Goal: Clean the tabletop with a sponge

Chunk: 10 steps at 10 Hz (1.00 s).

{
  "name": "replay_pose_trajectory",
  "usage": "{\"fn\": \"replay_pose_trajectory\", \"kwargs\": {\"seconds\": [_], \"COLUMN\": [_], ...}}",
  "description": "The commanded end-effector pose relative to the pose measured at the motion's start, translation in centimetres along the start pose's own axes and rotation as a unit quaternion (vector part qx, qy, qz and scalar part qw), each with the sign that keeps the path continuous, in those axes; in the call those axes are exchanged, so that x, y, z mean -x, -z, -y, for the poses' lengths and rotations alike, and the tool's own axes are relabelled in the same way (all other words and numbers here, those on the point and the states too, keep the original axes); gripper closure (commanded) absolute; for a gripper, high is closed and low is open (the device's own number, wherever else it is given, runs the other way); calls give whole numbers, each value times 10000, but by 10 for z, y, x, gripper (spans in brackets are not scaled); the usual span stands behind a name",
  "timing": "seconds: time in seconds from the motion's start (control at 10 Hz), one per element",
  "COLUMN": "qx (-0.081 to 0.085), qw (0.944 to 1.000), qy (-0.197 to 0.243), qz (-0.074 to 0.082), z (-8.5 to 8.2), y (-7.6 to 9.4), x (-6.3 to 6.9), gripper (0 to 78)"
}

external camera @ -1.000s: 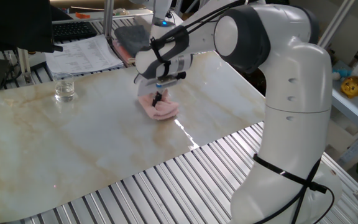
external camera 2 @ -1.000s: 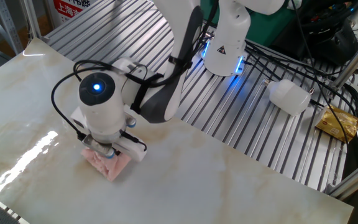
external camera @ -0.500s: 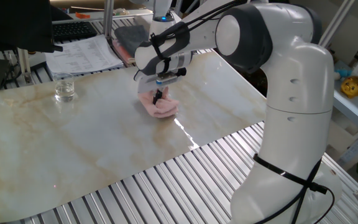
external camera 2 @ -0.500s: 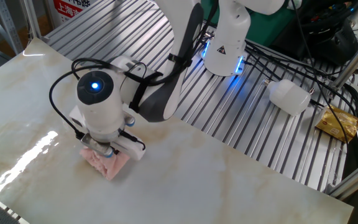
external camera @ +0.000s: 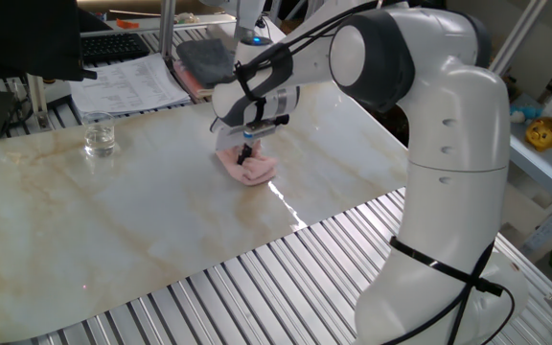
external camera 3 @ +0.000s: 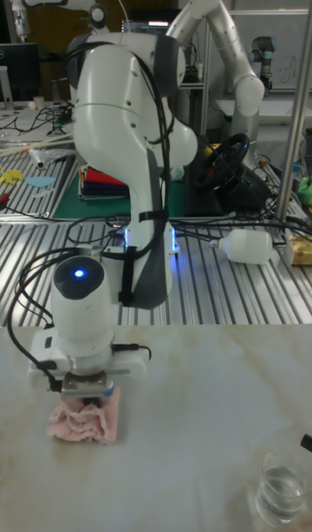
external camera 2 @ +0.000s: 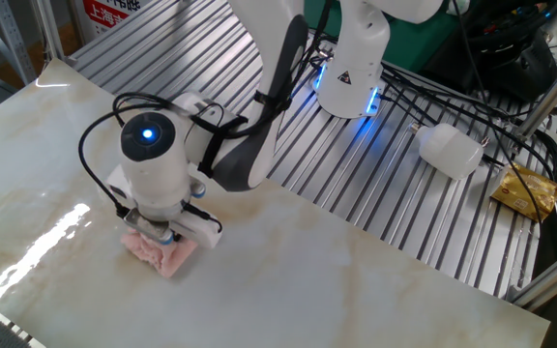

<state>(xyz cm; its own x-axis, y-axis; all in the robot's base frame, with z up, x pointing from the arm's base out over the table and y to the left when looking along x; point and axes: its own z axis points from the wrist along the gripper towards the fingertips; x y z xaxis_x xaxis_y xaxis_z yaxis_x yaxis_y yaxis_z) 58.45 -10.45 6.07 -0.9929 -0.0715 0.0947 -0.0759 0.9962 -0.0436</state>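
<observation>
Here, in one fixed view, the gripper (external camera: 246, 153) presses down clenched on the pink sponge (external camera: 249, 169), which lies on the marble tabletop (external camera: 161, 220); a glass (external camera: 99, 136) stands well apart at 9 o'clock. In the other fixed view, the sponge (external camera 2: 158, 251) bunches under the fingers (external camera 2: 165, 235). In the tall fixed view, the glass (external camera 3: 282, 487) sits at 4 o'clock of the sponge (external camera 3: 82, 422).
</observation>
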Motion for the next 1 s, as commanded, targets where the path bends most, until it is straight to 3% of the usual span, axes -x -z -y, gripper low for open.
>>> {"fn": "replay_pose_trajectory", "kwargs": {"seconds": [0.1, 0.4, 1.0], "qx": [-24, -40, -111], "qw": [10000, 9998, 9993], "qy": [72, 150, 340], "qz": [42, 87, 110], "z": [14, 25, 71], "y": [-8, -10, -9], "x": [-8, -13, -40], "gripper": [764, 764, 764]}}
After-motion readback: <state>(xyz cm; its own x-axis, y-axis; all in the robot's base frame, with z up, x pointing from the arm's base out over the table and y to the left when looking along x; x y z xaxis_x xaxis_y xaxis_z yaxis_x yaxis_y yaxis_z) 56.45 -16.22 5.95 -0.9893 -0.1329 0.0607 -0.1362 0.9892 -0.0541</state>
